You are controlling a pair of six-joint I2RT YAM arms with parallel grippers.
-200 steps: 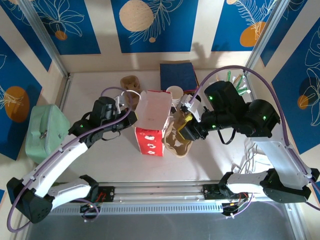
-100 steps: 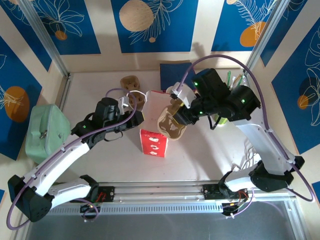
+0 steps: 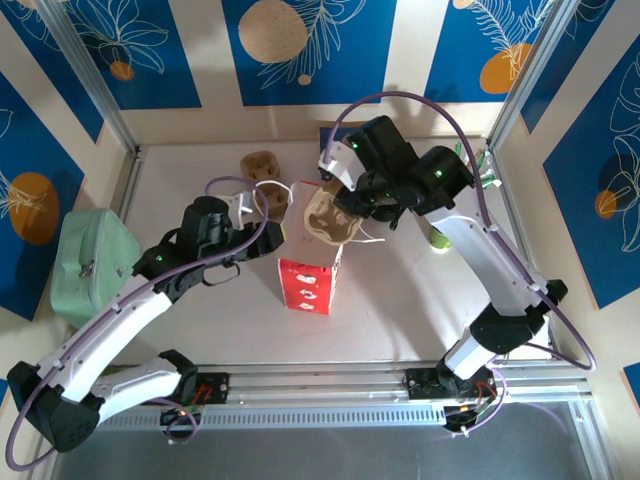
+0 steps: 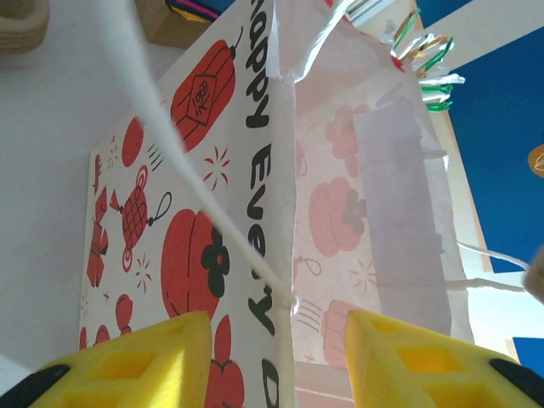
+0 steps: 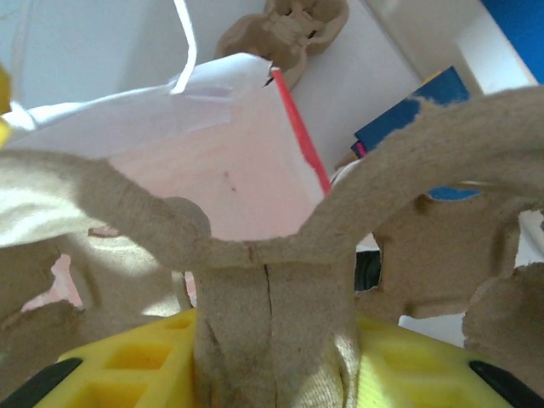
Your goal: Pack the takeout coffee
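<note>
Waiting at the right of the top view, half hidden behind the right arm [image 3: 492,272], a green container [image 3: 437,238] is sitting on the table [image 3: 400,300]. At centre the right gripper [image 5: 272,365] is clamping a pulp cup carrier [image 5: 255,255] over the open mouth of the red-printed paper bag [image 3: 305,285]. The left gripper [image 4: 276,357] is straddling the bag's rim, jaws apart. By my judgement, carrier and coffee are both awaiting loading.

On your bench [image 3: 400,300], a red-and-white paper bag [image 3: 305,285] stands upright midway — at the far side, a brown pulp cup tray [image 3: 258,165] and a dark blue stack [image 3: 328,140].
</note>
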